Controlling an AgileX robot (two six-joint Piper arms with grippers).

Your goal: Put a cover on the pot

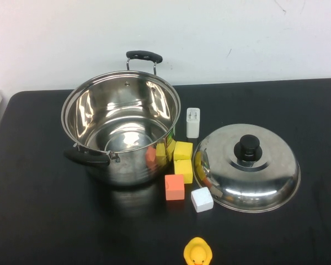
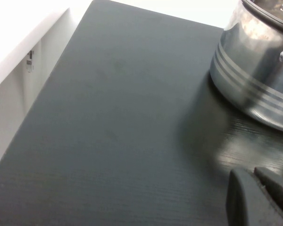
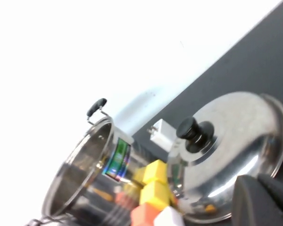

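Pot (image 1: 121, 130) uncovered, lid (image 1: 246, 167) beside it, left gripper (image 2: 259, 197) and right gripper (image 3: 264, 200) jaws' state unclear

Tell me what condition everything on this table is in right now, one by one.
pot: upright, uncovered, nothing inside.
lid: off the pot, knob up, resting on the table to the pot's right.
white charger: standing upright.
rubber duck: upright at the near edge.
left gripper: high over the table beside the pot, holding nothing.
right gripper: away from the lid, not gripping it.
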